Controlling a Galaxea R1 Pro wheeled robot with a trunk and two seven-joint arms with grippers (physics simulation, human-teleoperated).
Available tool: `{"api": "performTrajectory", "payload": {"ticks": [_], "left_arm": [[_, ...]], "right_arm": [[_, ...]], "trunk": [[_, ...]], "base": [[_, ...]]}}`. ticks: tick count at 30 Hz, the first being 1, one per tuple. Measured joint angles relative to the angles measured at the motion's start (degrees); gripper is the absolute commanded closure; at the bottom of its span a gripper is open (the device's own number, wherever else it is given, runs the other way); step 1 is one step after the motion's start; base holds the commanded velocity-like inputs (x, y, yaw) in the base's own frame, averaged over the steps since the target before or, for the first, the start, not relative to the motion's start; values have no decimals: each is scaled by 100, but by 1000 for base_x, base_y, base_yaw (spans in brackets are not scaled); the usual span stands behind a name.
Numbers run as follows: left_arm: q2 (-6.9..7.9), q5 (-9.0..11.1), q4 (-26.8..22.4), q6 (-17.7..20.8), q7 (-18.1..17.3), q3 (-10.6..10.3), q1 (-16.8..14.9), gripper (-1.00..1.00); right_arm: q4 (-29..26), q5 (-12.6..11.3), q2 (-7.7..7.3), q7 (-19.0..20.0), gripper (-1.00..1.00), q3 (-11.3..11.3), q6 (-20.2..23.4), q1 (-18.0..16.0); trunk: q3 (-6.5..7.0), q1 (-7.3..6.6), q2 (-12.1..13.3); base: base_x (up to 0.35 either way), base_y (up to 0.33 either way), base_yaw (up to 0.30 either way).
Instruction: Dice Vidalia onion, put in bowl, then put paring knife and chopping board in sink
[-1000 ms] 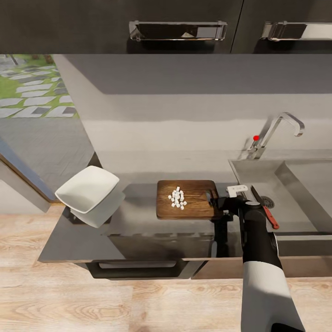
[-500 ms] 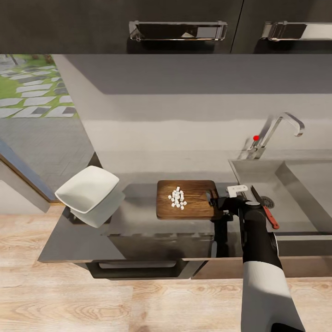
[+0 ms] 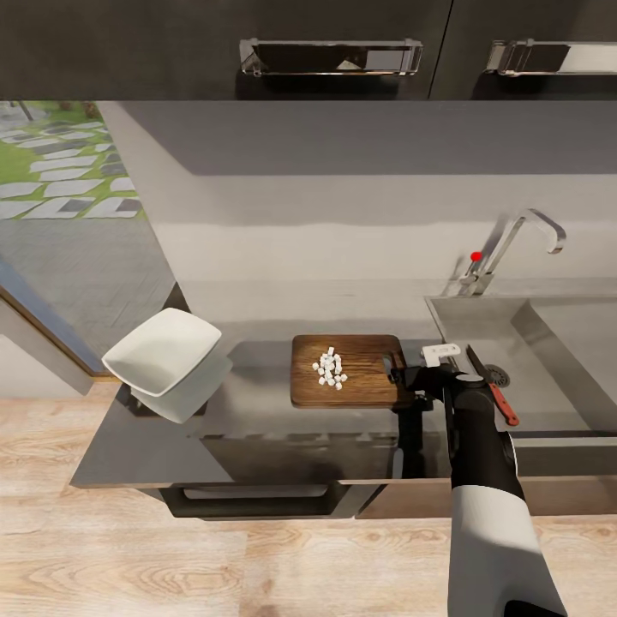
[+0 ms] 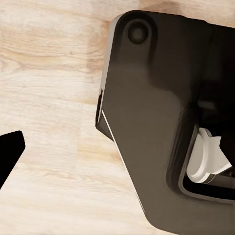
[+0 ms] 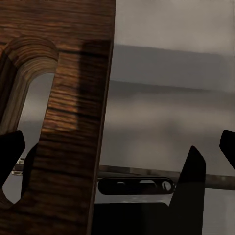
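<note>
The brown chopping board point(image 3: 364, 381) lies on the grey countertop point(image 3: 257, 411) with a small heap of white diced onion point(image 3: 330, 368) on it. My right gripper point(image 3: 397, 372) is at the board's right, slotted end. In the right wrist view the slotted end of the chopping board point(image 5: 73, 112) lies between the spread fingertips point(image 5: 11, 152), and the right gripper point(image 5: 117, 152) is open. The paring knife point(image 3: 494, 390) lies in the sink point(image 3: 548, 343) beside the drain, partly behind my right arm. The white bowl point(image 3: 163, 350) stands at the countertop's left end. One dark left fingertip point(image 4: 10, 152) shows over the wooden floor.
A chrome tap point(image 3: 514, 244) with a red knob rises behind the sink. Dark wall cabinets point(image 3: 330, 56) hang overhead. The countertop's front edge runs just in front of my trunk. In the left wrist view the robot's dark base point(image 4: 161, 122) is over the floor.
</note>
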Motion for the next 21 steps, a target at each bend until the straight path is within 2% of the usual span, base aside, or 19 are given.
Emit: {"api": "performTrajectory", "payload": {"ticks": [21], "left_arm": [[0,0,0,0,0,0,-1,-100]], "right_arm": [[0,0,0,-6,-100,0,14,0]], "trunk": [[29,0,0]], "base": [[0,0,0]]}}
